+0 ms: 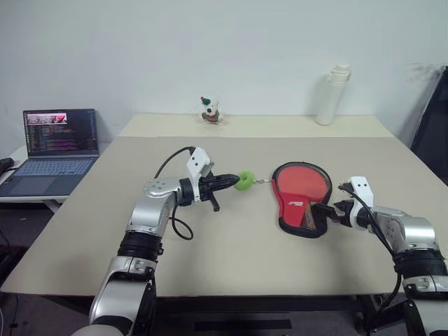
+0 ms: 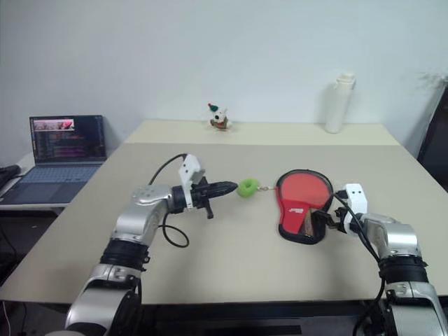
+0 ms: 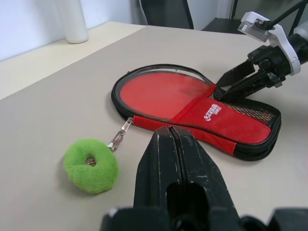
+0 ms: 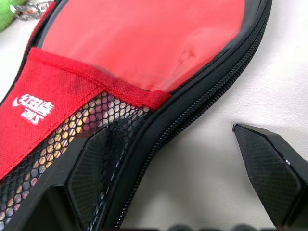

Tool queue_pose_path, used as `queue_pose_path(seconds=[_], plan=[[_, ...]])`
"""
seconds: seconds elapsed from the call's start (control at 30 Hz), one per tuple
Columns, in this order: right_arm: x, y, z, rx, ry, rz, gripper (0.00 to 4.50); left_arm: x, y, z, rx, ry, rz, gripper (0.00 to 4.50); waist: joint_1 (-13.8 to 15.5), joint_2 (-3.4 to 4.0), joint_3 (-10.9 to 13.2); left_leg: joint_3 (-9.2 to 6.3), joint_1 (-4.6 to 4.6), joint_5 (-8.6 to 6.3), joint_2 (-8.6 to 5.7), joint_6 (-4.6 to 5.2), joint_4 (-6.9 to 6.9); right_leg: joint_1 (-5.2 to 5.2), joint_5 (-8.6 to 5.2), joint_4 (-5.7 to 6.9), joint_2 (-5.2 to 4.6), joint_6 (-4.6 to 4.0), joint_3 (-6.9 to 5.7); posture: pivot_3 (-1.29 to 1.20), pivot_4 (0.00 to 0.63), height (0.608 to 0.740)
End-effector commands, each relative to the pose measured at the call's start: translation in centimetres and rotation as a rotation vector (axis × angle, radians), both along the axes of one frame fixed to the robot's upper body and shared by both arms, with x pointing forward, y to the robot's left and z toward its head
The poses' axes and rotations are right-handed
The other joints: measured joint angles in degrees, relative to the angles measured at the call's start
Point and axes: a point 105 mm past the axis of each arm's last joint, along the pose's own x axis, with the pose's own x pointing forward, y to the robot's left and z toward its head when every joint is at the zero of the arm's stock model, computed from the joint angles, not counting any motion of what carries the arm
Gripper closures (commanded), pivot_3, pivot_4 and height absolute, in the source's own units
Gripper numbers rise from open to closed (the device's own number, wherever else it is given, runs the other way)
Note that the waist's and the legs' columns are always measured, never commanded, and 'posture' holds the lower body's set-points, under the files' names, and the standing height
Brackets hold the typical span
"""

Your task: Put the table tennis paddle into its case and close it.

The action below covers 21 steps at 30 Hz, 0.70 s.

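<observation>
On the beige table (image 1: 210,259) the red case (image 1: 301,199) lies flat, with the paddle inside behind its clear window. The left gripper (image 1: 234,181), fingers together, points at the green pompom (image 1: 245,180). The right gripper (image 1: 323,211), fingers apart, straddles the case's handle end, one finger on the mesh pocket (image 4: 72,144).

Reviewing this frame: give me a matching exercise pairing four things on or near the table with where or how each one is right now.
Things:
1. green pompom
2. case
3. white bottle
4. laptop

Places or states:
A. open on a side table to the robot's left
B. upright at the far edge of the table
C. just ahead of the shut left gripper
D. flat on the table, red side up, open right gripper at its narrow end

Pairs: 1-C, 2-D, 3-B, 4-A
</observation>
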Motion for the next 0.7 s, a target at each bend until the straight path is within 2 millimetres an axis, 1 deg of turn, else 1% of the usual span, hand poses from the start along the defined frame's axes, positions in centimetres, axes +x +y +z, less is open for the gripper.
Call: queue_pose_path(seconds=[0.03,0.13,0.23,0.4,0.47,0.53,0.57,0.7], plan=[[-0.1,2.2,-1.2,0.010,0.042,0.072,0.02,-0.3,-0.1,1.4,-0.009,-0.052,-0.010,4.50,-0.32,0.00,0.00,0.01,0.11,0.00,0.01,0.00,-0.01,0.09,0.00,0.00,0.01,0.00,0.00,0.00,0.150,0.740],[0.1,3.1,-1.2,0.014,0.044,0.096,0.65,-0.3,0.2,1.3,-0.002,-0.049,-0.007,4.50,-0.47,0.00,0.00,0.07,0.54,0.00,0.03,0.00,-0.17,0.42,-0.02,-0.02,0.02,0.00,0.07,0.00,0.150,0.740],[0.1,3.6,-1.2,0.020,0.048,0.112,1.62,-0.5,0.5,1.2,0.005,-0.043,-0.003,4.50,-0.50,0.00,0.00,0.07,0.61,0.00,0.08,0.00,-0.21,0.44,-0.02,-0.01,0.07,-0.01,0.08,0.00,0.150,0.740],[0.4,5.1,-1.2,0.036,0.054,0.146,3.30,-1.1,1.8,0.5,0.026,-0.019,0.009,4.50,-0.82,0.00,0.00,0.10,0.63,0.00,0.09,-0.01,-0.21,0.44,-0.02,0.02,0.07,-0.01,0.12,0.00,0.150,0.740],[0.6,5.8,-1.0,0.048,0.048,0.164,3.89,-1.6,2.4,0.2,0.024,-0.001,0.003,4.50,-1.01,-0.01,-0.01,0.10,0.63,0.00,0.09,-0.01,-0.21,0.44,-0.02,0.02,0.07,-0.01,0.12,0.00,0.150,0.740],[0.7,6.4,-0.7,0.062,0.042,0.179,4.40,-2.1,2.9,-0.1,0.023,0.019,-0.010,4.50,-1.27,-0.01,-0.01,0.11,0.65,0.00,0.10,-0.01,-0.21,0.44,-0.02,0.03,0.07,-0.01,0.14,0.00,0.150,0.740],[0.8,7.0,-0.4,0.076,0.036,0.194,4.48,-2.7,3.3,-0.4,0.023,0.042,-0.029,4.50,-1.38,-0.01,-0.01,0.11,0.65,0.00,0.11,-0.01,-0.22,0.44,-0.02,0.04,0.07,-0.01,0.13,0.00,0.150,0.740],[0.8,9.3,0.8,0.125,0.023,0.264,4.48,-4.9,4.9,-1.7,0.045,0.129,-0.072,4.50,-2.27,-0.01,-0.01,0.22,0.69,0.00,0.14,-0.01,-0.33,0.31,-0.03,0.13,0.09,-0.04,0.29,0.00,0.150,0.740]])
